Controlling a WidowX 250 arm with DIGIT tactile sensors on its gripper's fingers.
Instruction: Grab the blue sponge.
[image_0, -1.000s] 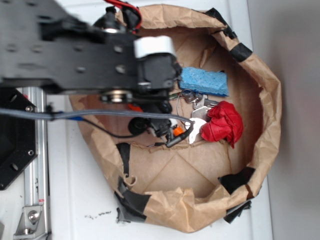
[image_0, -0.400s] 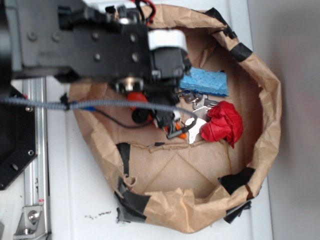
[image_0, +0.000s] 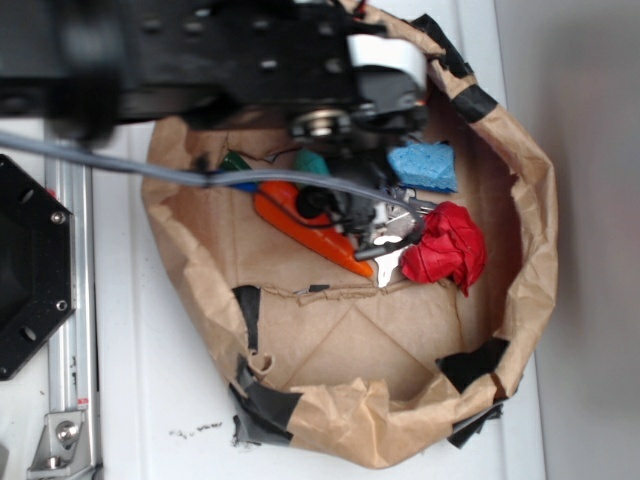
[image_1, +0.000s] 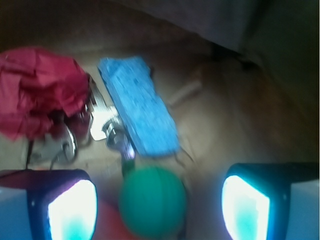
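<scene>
No readable labels or writing anywhere from my end, just textures: the sponge (image_1: 138, 106) is a flat, rough, porous light-blue block lying on crinkled brown paper inside the bag (image_0: 530, 200), which is patched with black tape, on a white worktop (image_0: 140, 400). My wrist cam shows the end effector (image_1: 159, 206) released, fingers wide apart, with a smooth green ball (image_1: 152, 201) between them and the sponge just beyond it. Crumpled red cloth (image_1: 37, 90) and shiny metal keys (image_1: 102, 122) sit beside the sponge, and a glossy orange carrot (image_0: 310, 230) lies under the arm.
</scene>
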